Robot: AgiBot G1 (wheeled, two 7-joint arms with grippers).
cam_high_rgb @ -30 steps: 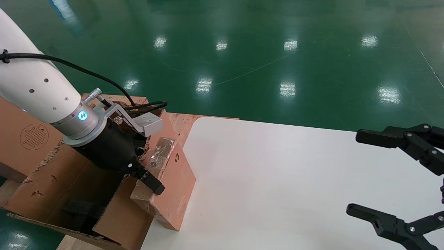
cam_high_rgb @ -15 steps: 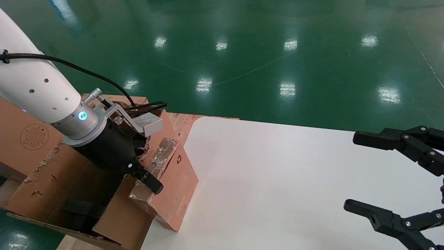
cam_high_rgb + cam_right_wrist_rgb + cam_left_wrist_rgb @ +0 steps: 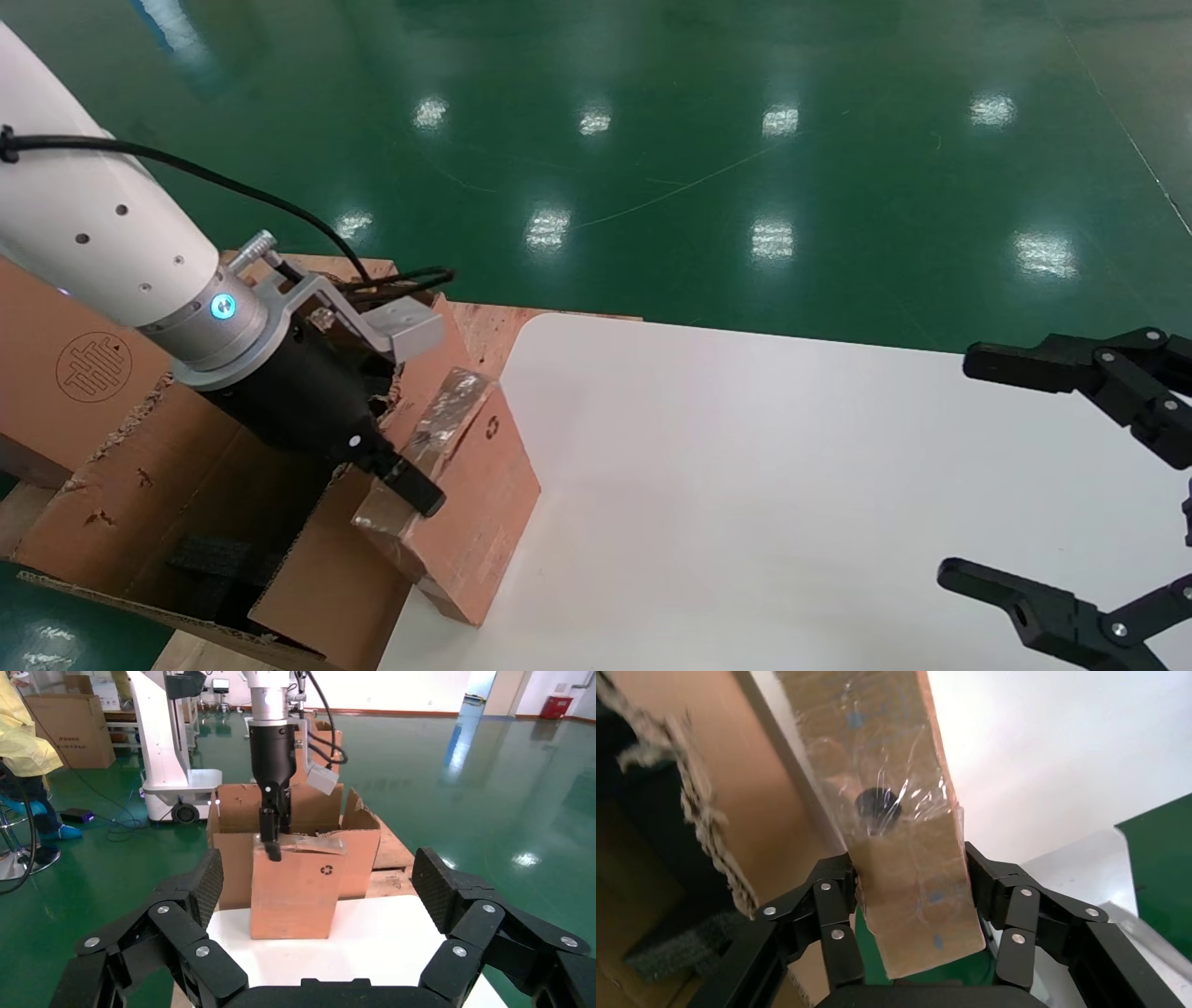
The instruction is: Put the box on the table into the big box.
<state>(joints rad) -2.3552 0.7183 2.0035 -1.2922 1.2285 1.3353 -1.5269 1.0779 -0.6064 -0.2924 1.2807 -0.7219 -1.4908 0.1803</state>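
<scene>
The small taped brown box [image 3: 475, 503] stands tilted on the left edge of the white table [image 3: 745, 485], leaning against the big box [image 3: 121, 466]. My left gripper [image 3: 424, 466] is shut on the small box's taped top end. In the left wrist view the box [image 3: 905, 860] sits between both fingers [image 3: 835, 903], next to the big box's torn flap [image 3: 680, 755]. The right wrist view shows the small box [image 3: 292, 888] with its recycling symbol, in front of the big box [image 3: 358, 846]. My right gripper [image 3: 964, 466] is open and empty over the table's right side.
The big box has black foam [image 3: 214, 559] inside, and sits on a wooden pallet [image 3: 484, 326] beside the table. Green floor lies beyond. In the right wrist view a person in yellow [image 3: 24, 748] stands far behind.
The small box's top has shifted slightly right with my left gripper, so it tilts more. My right gripper drifted a little left, then back right.
</scene>
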